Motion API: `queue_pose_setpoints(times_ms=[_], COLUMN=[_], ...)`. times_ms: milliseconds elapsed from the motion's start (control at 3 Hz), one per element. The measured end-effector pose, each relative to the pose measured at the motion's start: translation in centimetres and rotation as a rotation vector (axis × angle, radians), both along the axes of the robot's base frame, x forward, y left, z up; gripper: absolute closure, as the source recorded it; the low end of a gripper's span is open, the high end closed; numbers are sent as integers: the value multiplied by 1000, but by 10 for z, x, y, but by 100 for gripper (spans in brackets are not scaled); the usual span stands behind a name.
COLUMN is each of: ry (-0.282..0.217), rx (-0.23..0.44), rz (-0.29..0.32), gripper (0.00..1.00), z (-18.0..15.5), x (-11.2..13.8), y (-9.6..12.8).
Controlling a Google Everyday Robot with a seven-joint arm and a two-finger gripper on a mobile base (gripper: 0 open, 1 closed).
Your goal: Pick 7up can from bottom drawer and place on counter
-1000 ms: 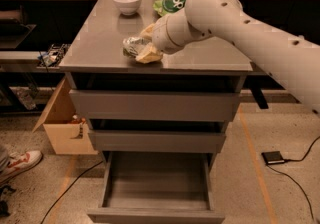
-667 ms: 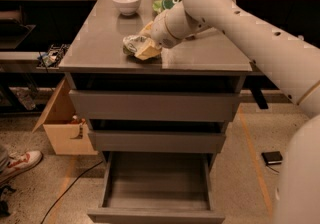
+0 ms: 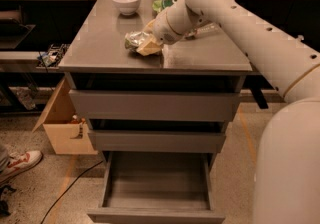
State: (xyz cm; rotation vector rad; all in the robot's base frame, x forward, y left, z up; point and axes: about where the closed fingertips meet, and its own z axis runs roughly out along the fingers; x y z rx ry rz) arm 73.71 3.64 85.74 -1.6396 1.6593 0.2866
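The 7up can (image 3: 132, 39), silvery, crumpled and marked with green, is at or just above the surface of the grey counter (image 3: 100, 48), near its middle. My gripper (image 3: 147, 44) reaches in from the right and its tan fingers (image 3: 150, 47) are opening at the can's right side. I cannot tell whether the can rests on the counter or hangs just above it. The bottom drawer (image 3: 157, 188) is pulled open below, and its grey floor is bare.
A white bowl (image 3: 126, 2) and a green snack bag (image 3: 163, 5) stand at the back of the counter. A clear bottle (image 3: 206, 30) lies behind my arm. A cardboard box (image 3: 64, 129) and a person's shoe (image 3: 20, 163) are on the floor at the left.
The can and gripper stay at almost the same spot. My arm's elbow has swung closer and fills more of the right side.
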Motion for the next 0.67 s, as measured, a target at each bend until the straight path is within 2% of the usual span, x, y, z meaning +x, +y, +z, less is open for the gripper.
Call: queue_pose_setpoints(times_ms=[667], ry=[3], rx=[0], rz=[3], gripper=[36], z=[-2], x=[0], y=[2])
